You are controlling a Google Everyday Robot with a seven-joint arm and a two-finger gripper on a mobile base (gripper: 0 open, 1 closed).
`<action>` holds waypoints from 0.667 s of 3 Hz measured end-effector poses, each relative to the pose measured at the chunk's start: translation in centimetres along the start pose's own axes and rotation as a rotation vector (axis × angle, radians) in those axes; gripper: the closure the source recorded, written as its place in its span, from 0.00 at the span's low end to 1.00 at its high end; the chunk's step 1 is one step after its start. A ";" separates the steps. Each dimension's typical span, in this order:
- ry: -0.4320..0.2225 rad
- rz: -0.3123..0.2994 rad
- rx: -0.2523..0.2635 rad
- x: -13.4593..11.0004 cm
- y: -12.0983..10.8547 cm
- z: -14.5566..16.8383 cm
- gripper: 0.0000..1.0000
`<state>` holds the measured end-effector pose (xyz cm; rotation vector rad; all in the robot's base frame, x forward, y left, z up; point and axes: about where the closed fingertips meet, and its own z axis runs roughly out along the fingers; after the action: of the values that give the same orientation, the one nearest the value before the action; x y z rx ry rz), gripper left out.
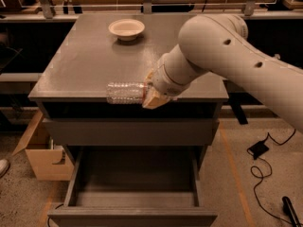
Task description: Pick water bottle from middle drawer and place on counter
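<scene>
My gripper is shut on the water bottle, a clear ribbed plastic bottle held lying sideways, its free end pointing left. The bottle hangs over the front edge of the counter, the grey cabinet's flat top. The middle drawer stands pulled open below, and its inside looks empty. My big white arm comes in from the right and hides the counter's right part.
A pale bowl sits at the counter's back middle. A shut grey drawer front is above the open drawer. A cardboard box stands on the floor at left. Black cables lie on the floor at right.
</scene>
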<state>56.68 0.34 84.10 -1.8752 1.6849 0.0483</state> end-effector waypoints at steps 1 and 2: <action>0.015 -0.091 -0.046 -2.3 -2.6 1.2 1.00; 0.028 -0.160 -0.125 -4.3 -4.6 3.3 1.00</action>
<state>61.29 5.64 85.09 -2.1065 1.5768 0.0643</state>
